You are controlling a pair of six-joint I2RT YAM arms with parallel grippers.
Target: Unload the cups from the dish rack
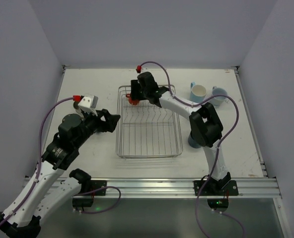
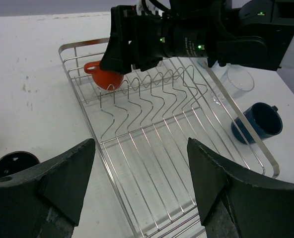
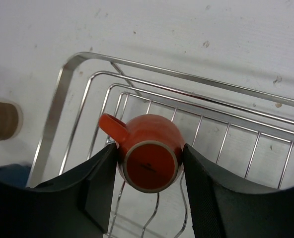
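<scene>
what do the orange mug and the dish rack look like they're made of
The orange mug: likely glazed ceramic, glossy orange walls with a paler, matte foot ring around the base. The dish rack: metal wire, probably chromed or stainless steel, bright silver with mirror-like highlights along the rim.

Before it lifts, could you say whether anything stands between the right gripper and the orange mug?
Nothing visible: the right gripper has a finger against each side of the upturned orange mug, in the dish rack.
</scene>
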